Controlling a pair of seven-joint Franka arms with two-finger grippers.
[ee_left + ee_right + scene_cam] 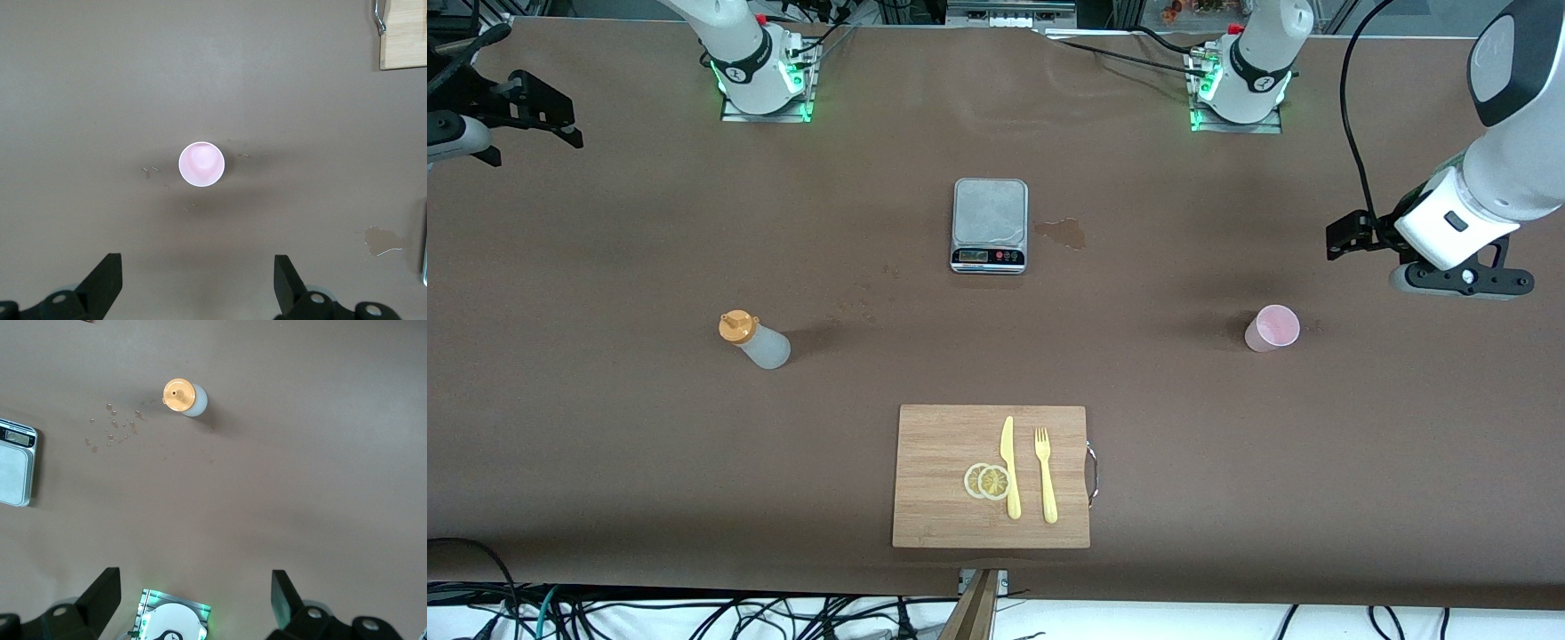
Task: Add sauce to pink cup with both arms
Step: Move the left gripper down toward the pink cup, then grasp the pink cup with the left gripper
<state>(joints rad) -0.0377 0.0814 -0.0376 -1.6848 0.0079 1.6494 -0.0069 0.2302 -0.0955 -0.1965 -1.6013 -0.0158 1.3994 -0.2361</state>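
On the brown table: everything of the task stands apart, nothing held.
Sauce: a small translucent whitish squeeze bottle with an orange nozzle cap (754,340), upright on the tabletop toward the right arm's end, nearer the front camera than the scale and farther from it than the board. Small droplets (113,430) dot the table near it.
Cup: a small pale-pink tapered plastic cup (1272,327), upright and open-mouthed, toward the left arm's end, well apart from the bottle. Nothing shows inside it in the left wrist view (201,164).
Left gripper: the black two-finger left gripper (197,283) hangs in the air over bare table at the left arm's end, close to the cup but not touching it; its fingers stand wide apart with nothing between them.
Right gripper: the black right gripper (193,600) is raised over the table edge at the right arm's end, well apart from the bottle; its fingers are spread wide and grip nothing.
Scale: a grey digital kitchen scale (989,224) with a steel platform, mid-table, a wet stain (1062,233) just beside it.
Board: a rectangular bamboo cutting board (943,498) with a metal handle, nearest the front camera.
On the board: a yellow plastic knife (1009,467), a yellow plastic fork (1045,474), and two overlapping lemon slices (987,481) touching the knife.
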